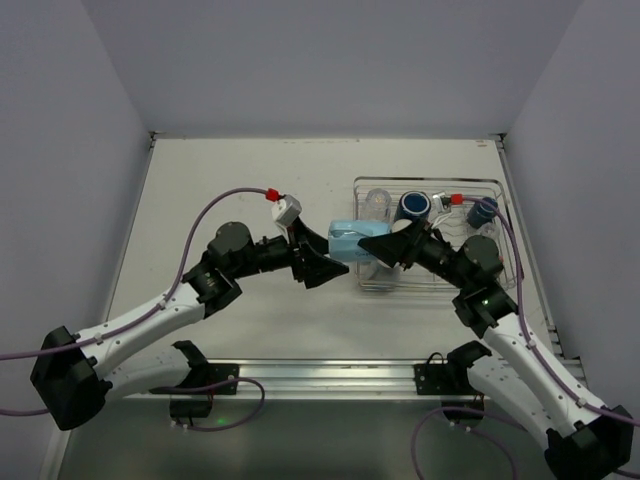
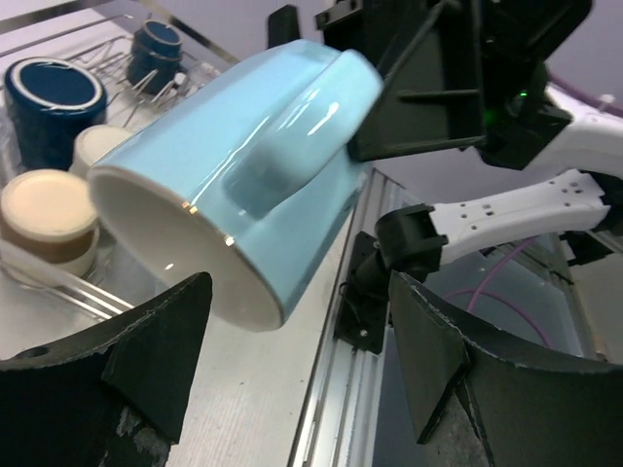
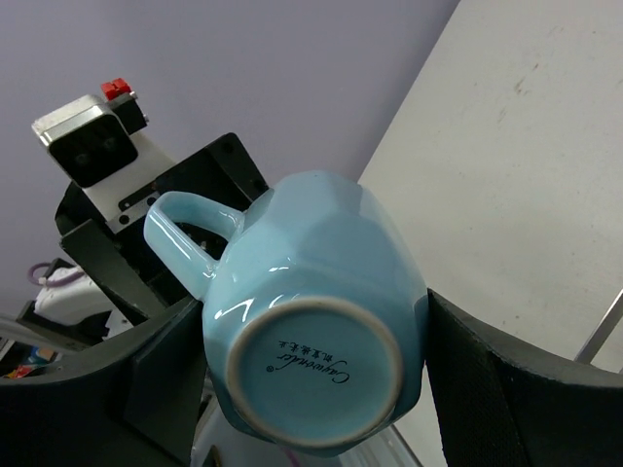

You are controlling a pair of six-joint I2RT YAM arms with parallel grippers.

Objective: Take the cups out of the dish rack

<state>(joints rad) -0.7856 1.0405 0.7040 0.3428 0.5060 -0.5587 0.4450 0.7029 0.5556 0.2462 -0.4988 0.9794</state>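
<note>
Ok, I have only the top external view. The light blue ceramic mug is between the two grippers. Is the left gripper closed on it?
Observer: No. The left wrist view shows the left gripper open, jaws wide apart, under the mouth of the light blue ceramic mug.
Operator: Then what holds it?
Observer: The right gripper. Its wrist view shows a finger against each side of the mug, with the base toward that camera.
Operator: The right arm hides part of the rack from me. What is there?
Observer: A cream cup stands in the silver wire dish rack, beside a dark navy cup.
</note>
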